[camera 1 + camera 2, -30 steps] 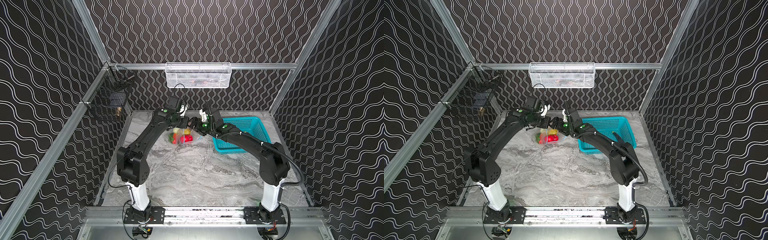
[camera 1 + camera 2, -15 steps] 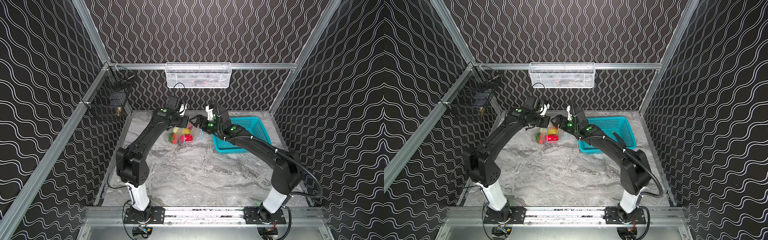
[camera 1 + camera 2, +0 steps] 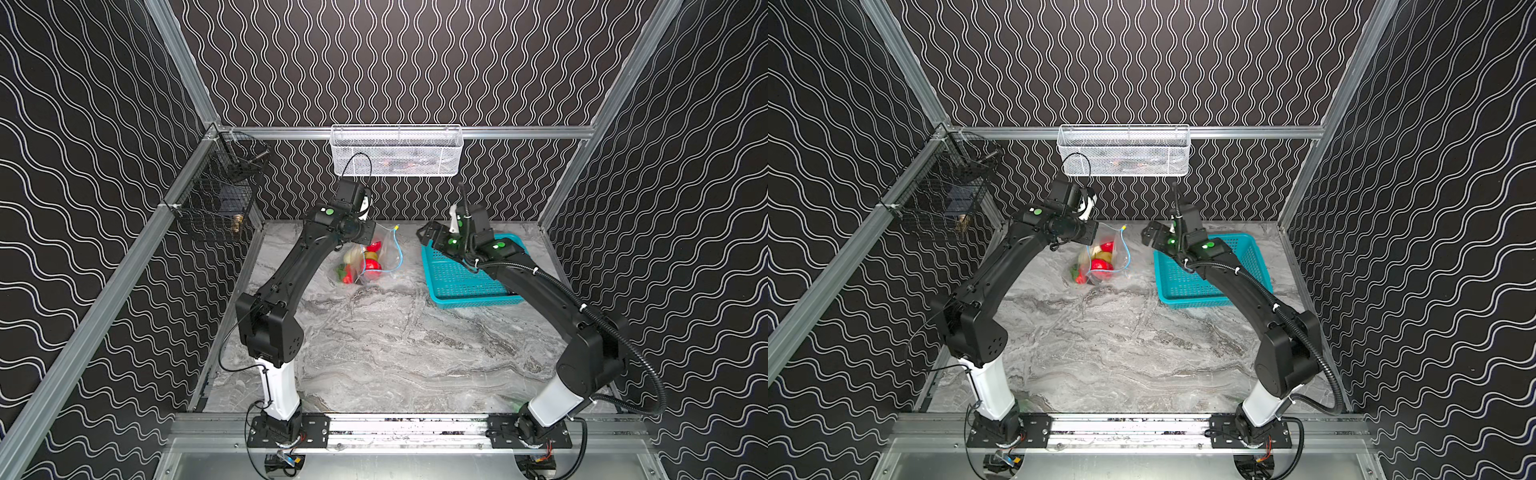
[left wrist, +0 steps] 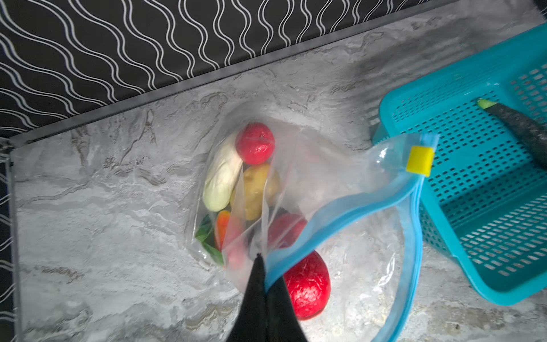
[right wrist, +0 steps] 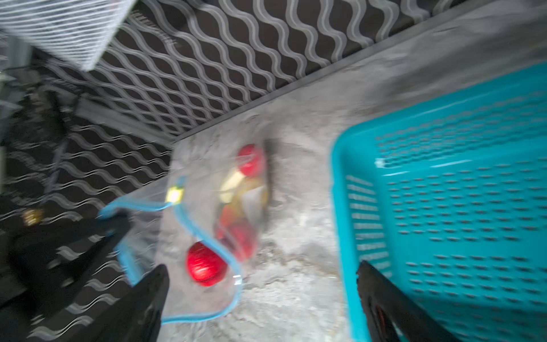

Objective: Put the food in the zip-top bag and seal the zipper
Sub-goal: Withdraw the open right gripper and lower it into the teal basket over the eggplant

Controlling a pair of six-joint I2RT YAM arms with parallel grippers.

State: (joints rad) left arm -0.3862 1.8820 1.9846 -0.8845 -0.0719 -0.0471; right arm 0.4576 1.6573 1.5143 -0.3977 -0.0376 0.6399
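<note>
Food mostly inside clear plastic bag, blue zipper unsealed; dark piece lay in teal basket beside bag. Left gripper pinched bag rim; right gripper jaws apart, empty.

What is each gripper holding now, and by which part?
The left gripper pinches the zip-top bag by its zipper strip. The right gripper is open and empty.

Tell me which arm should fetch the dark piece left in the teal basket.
Right. The right gripper, jaws open, hangs by the teal basket holding the dark piece; the left gripper, jaws shut, pinches the open zip-top bag by its rim.
</note>
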